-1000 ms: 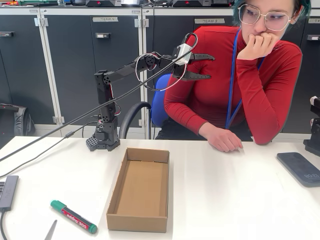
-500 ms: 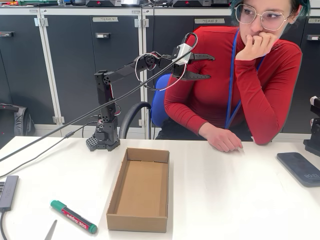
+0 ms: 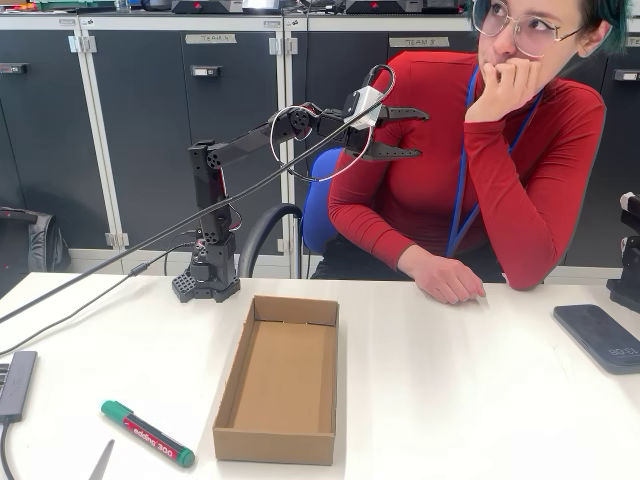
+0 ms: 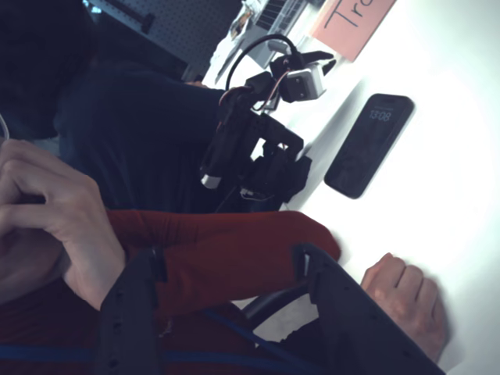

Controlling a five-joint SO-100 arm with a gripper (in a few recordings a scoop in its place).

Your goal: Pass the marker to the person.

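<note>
I have the gripper (image 3: 400,133) up high, well above and behind the box (image 3: 278,378), with its jaws spread and nothing between them; in the wrist view the two fingers (image 4: 129,312) frame the person's red sleeve with a clear gap. The marker (image 3: 147,434) lies flat on the table to the left of the box, near its front corner, green cap pointing away from the box, and just beside it toward the table edge is a thin grey pointed thing (image 3: 101,461) that I must not grab by mistake. The person (image 3: 480,170) sits behind the table, to the right of the box and beyond it, one hand (image 3: 450,279) resting on the tabletop and the other at the chin. A phone (image 3: 600,336) lies well to the right of the box. As I read it, the task has not begun in earnest: the pickup is the step in hand, and the arm is nowhere near it. My next move calls for swinging the arm round to the left of the box, bringing the spread jaws down across the barrel rather than along it, and closing on the middle so the marker stays level when lifted. Only then would I carry it over the box toward the resting hand.
</note>
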